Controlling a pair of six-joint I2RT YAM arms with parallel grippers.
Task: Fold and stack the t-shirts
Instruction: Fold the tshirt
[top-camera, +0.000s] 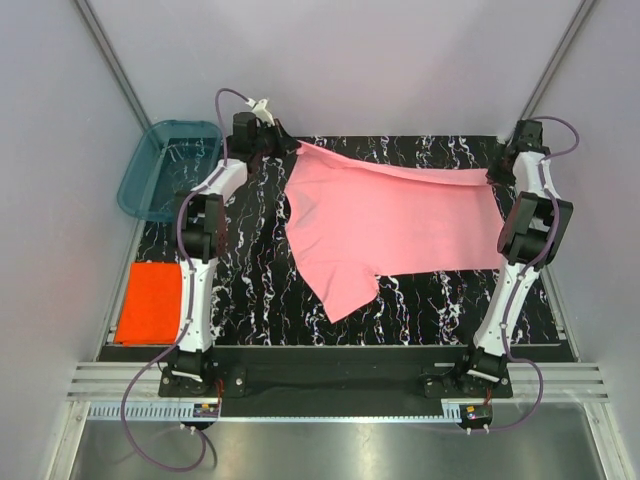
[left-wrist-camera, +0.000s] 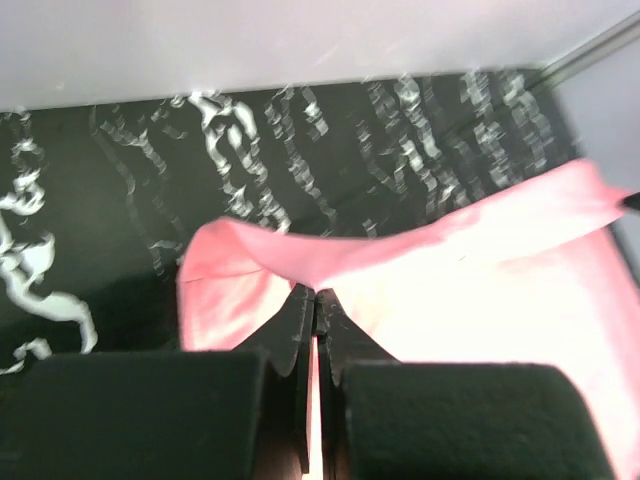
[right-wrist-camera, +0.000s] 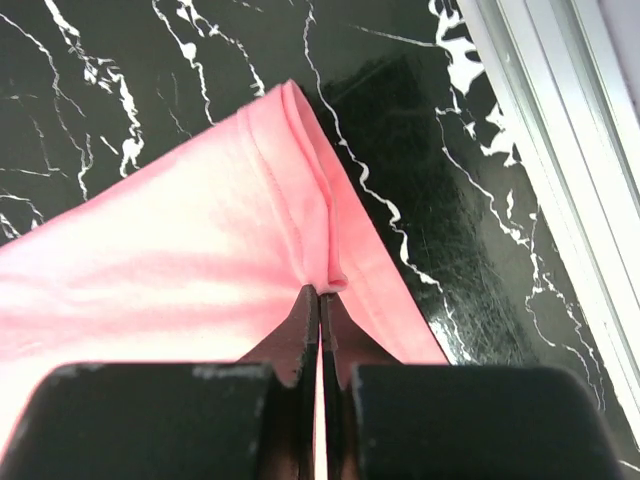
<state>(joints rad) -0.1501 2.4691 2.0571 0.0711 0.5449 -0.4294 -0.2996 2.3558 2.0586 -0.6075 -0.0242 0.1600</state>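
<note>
1. From above, both wrists cover their own fingertips, so the grip is hard to read there. The wrist cameras settle it.
2. Left gripper (left-wrist-camera: 315, 297): jaws pressed together, pinching the far left corner of the pink shirt (top-camera: 400, 225). This view is blurred and washed out, and the cloth runs off its right edge.
3. Right gripper (right-wrist-camera: 320, 292): clamped tight too, on a folded hem at the shirt's far right corner. Stitch lines run along that hem. The cloth is cut off at the left and bottom of this view.
4. The pink shirt's far edge is pulled straight between the two grippers, across the back of the tabletop (top-camera: 250, 270).
5. The rest spreads toward the near side with soft wrinkles, and one pointed flap reaches closest to the arm bases.
6. Is that far edge lifted or lying flat? It's lifted at least at the left corner.
7. The cloth is plain light pink, with no print showing.
8. The orange shirt (top-camera: 148, 302) lies folded in a neat rectangle at the near left, just beside the left arm and well apart from the pink one. Its right edge meets the arm, so that side is hard to judge.
9. The teal see-through tub (top-camera: 140, 178) sits at the far left corner, its near right corner hidden behind the left arm's elbow.
</note>
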